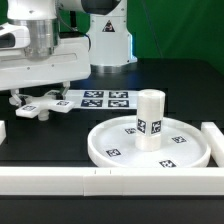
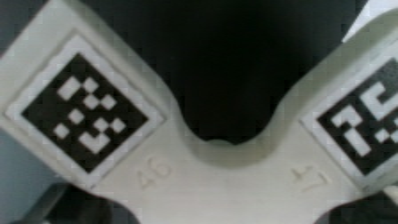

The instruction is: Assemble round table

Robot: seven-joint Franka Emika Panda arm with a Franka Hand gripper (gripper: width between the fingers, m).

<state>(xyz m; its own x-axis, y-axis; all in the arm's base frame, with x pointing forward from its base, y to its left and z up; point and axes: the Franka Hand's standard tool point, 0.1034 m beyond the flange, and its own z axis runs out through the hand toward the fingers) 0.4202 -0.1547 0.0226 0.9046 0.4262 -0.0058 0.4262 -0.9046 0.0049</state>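
The flat cross-shaped piece (image 1: pixel 38 106) lies low over the black table at the exterior view's left. My gripper (image 1: pixel 40 97) is down on its middle. In the wrist view the cross-shaped piece (image 2: pixel 199 170) fills the picture, with tagged arms spreading to both sides. My gripper (image 2: pixel 199 208) has its dark fingers pressed against the two sides of the piece's narrow middle, shut on it. The large rimmed disc (image 1: pixel 112 150) lies at the front right. The short cylinder post (image 1: pixel 150 120) stands upright in the disc's centre.
The marker board (image 1: pixel 106 98) lies flat on the table behind the disc, just right of the cross-shaped piece. Long white bars (image 1: pixel 60 180) edge the front of the table, and another (image 1: pixel 214 140) edges the right. The robot base (image 1: pixel 108 40) stands at the back.
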